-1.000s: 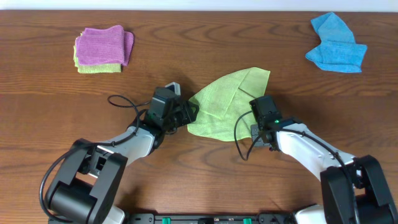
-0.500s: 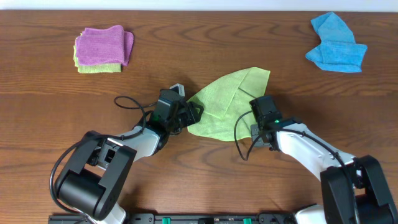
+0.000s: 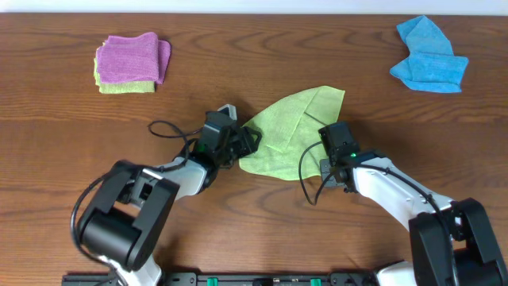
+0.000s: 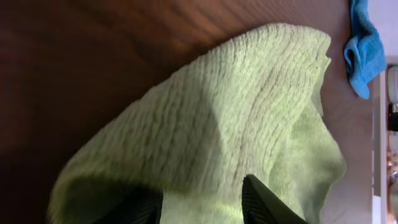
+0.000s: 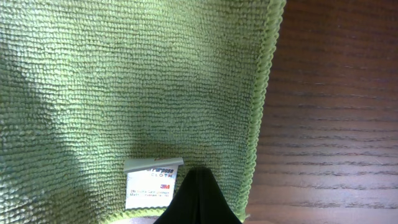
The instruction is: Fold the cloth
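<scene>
The lime-green cloth (image 3: 290, 127) lies rumpled and partly doubled over at the table's middle. My left gripper (image 3: 248, 143) is at its left edge. In the left wrist view a raised hump of the cloth (image 4: 236, 118) fills the frame, and the left gripper (image 4: 202, 208) has its fingers apart with cloth lying between them. My right gripper (image 3: 329, 137) is at the cloth's right corner. In the right wrist view the right gripper (image 5: 198, 193) is shut on the hemmed corner of the cloth (image 5: 124, 81), just right of the white tag (image 5: 152, 182).
A purple cloth (image 3: 131, 57) lies on a yellow-green one at the back left. A bright blue cloth (image 3: 429, 57) lies at the back right, also seen as the blue cloth (image 4: 364, 53) in the left wrist view. The left arm's black cable (image 3: 163, 129) loops over the wood.
My left gripper has crept a little to the right, onto the cloth's left edge, with its elbow swinging inward. The right arm and the cloth's outline have not moved.
</scene>
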Robot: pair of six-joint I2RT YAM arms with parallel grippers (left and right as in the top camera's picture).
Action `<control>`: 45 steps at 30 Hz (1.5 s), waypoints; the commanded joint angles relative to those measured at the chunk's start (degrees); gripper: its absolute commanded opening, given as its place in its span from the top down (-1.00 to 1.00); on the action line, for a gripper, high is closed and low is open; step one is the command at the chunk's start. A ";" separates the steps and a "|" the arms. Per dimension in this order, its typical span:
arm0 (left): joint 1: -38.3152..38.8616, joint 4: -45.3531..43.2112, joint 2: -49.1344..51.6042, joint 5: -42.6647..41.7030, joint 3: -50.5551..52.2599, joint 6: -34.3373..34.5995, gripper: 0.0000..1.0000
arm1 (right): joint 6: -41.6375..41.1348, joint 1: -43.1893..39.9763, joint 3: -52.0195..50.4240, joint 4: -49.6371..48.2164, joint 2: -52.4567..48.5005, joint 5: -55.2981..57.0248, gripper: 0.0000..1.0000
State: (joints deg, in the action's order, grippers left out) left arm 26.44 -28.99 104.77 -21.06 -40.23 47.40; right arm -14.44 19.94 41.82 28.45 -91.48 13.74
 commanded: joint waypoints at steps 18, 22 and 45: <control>0.92 -1.05 2.75 -0.55 -6.47 2.10 0.25 | 0.81 -0.42 -2.12 -1.22 -2.91 -8.00 0.97; 0.57 -1.11 2.75 0.70 -6.54 2.12 0.55 | 0.83 -0.42 -2.12 -1.05 -2.91 -8.00 0.97; -5.27 -3.28 2.75 0.22 -6.56 5.53 0.88 | 0.83 -0.42 -2.12 -0.96 -2.91 -8.00 0.97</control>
State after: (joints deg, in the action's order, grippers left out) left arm 22.00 -32.71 107.00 -22.04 -45.78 52.75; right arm -14.00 19.92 41.82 27.35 -91.50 12.84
